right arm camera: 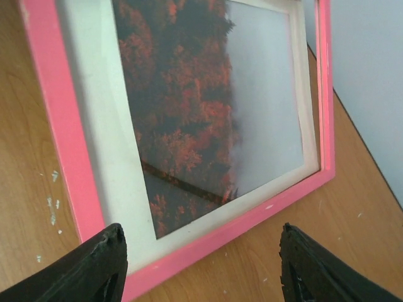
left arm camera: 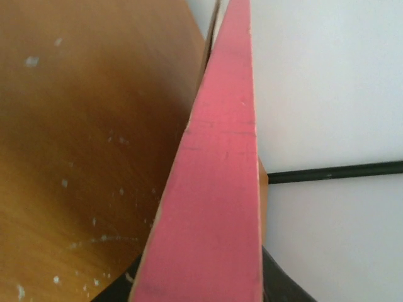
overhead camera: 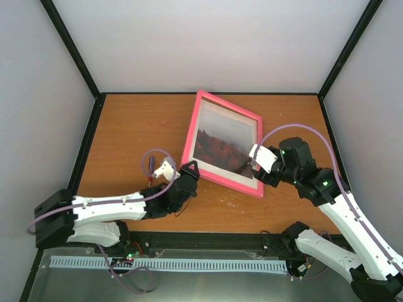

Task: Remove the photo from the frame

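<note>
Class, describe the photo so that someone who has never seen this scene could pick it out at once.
Above the brown wooden table, my left gripper holds a bright pink frame. Inside it, within a plain pale border, is the photo: grey misty sky above red-orange trees, the only printed image there.

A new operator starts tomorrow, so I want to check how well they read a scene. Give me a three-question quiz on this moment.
1. True or false: the photo is already out of the frame.
2. The right gripper is: A) open, B) shut on the frame, C) out of view.
3. Short answer: which wrist view shows the photo's face?
Key: 1 false; 2 A; 3 right wrist.
</note>
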